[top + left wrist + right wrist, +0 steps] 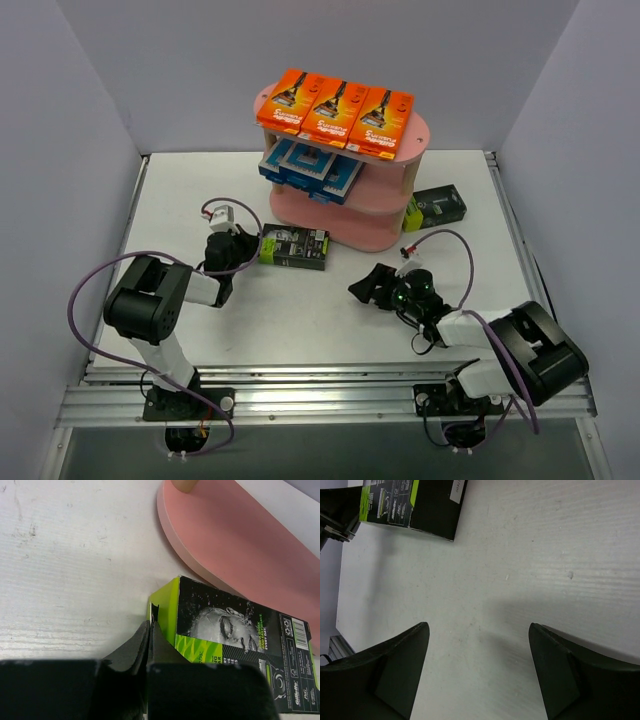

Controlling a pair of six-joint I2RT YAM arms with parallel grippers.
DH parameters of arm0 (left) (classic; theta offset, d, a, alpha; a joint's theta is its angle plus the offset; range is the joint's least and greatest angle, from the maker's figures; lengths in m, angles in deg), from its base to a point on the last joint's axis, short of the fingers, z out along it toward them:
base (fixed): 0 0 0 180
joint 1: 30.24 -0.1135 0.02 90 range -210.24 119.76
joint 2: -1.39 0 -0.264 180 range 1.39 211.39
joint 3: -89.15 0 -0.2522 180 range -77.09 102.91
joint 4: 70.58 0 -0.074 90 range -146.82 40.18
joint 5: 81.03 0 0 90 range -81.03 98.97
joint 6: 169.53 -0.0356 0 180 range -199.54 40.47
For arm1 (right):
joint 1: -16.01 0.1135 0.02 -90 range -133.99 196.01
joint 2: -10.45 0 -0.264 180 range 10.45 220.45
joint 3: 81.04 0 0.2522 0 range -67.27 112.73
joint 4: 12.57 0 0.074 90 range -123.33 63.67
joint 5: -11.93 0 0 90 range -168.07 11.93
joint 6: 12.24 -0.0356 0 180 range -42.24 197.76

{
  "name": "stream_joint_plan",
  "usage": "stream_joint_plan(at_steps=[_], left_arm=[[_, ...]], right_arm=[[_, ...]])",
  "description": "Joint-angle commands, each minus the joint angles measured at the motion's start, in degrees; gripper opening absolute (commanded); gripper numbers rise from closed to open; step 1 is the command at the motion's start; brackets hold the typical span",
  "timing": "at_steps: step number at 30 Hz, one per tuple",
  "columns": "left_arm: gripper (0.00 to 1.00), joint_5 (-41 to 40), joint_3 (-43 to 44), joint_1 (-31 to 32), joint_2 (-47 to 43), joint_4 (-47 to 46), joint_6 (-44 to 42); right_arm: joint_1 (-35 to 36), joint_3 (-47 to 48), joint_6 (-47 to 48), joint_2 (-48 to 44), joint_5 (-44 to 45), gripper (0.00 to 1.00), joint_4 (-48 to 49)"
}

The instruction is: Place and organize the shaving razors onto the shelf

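Left end effector closed beside black-and-lime razor pack — right end effector spread wide.

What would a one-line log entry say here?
left gripper: shut, beside black-and-green pack | right gripper: open, empty | shelf: orange packs top, blue packs middle | second black pack: table, right of shelf

Light is bright, even and diffuse from overhead, leaving the white table in front of the shelf almost washed out. Shadows are soft: faint ones under the shelf's boards, a grey smear on the table between the right gripper's fingers. Those fingers and the left gripper's fingers show as near-black, blurred masses; the print on the pack beside the shelf is sharp.
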Motion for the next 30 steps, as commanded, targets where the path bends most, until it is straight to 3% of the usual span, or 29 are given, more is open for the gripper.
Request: stream_joint_plan(at_steps=[1,12,24,30], left_arm=[[0.02,2.8,0.6,-0.1,0.1,-2.5,3.0],[0.02,12.1,-7.4,2.6,-3.2,-3.7,9.8],[0.02,16.2,-18.1,8.9,-9.9,-9.0,16.9],[0.02,16.8,-19.2,11.5,-11.8,-7.6,16.9]], right_arm=[[1.1,3.1,-3.0,4.5,1.0,0.77,8.9],[3.8,4.3,-6.3,8.6,2.3,0.81,15.6],[4.7,4.3,-11.2,14.3,1.9,0.79,24.7],[4.8,3.9,-11.4,14.6,1.2,0.79,26.4]])
